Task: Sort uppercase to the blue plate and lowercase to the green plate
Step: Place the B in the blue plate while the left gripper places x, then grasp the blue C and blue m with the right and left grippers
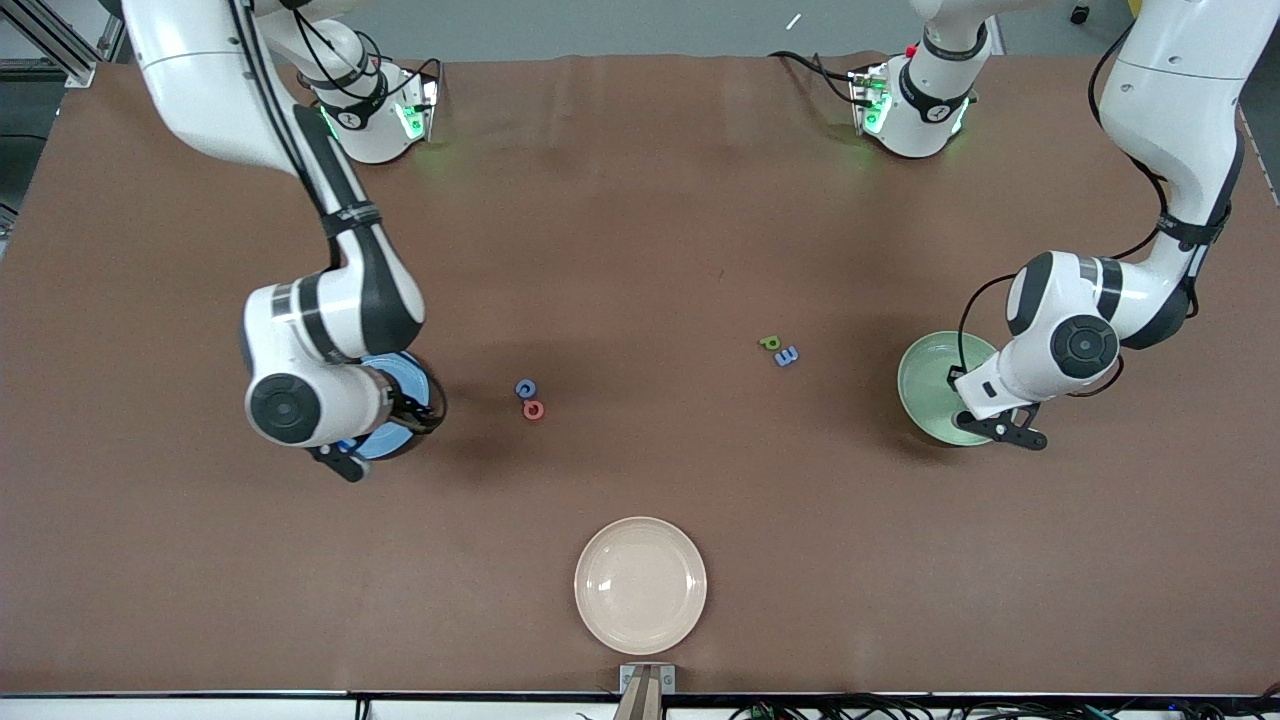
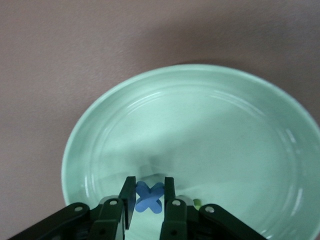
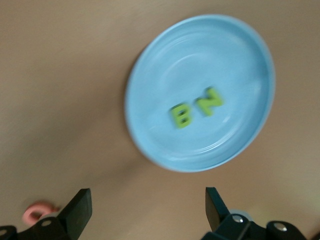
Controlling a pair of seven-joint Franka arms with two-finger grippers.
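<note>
My left gripper (image 2: 149, 192) is shut on a blue lowercase x (image 2: 150, 197) just over the pale green plate (image 2: 210, 130). A scrap of green (image 2: 197, 203) peeks out beside one finger. In the front view this gripper (image 1: 985, 425) hangs over the green plate (image 1: 925, 375) near its edge. My right gripper (image 3: 148, 200) stands open and holds nothing, over the table beside the blue plate (image 3: 200, 55). That plate holds a green B (image 3: 181, 115) and a green N (image 3: 210, 102). On the table lie a blue G (image 1: 526, 388), a red ring letter (image 1: 533, 409), a green p (image 1: 769, 343) and a blue m (image 1: 787, 355).
A cream plate (image 1: 640, 585) sits close to the front camera at mid-table. The right arm's wrist covers most of the blue plate (image 1: 408, 378) in the front view. The G and ring pair lies between the blue plate and the p and m pair.
</note>
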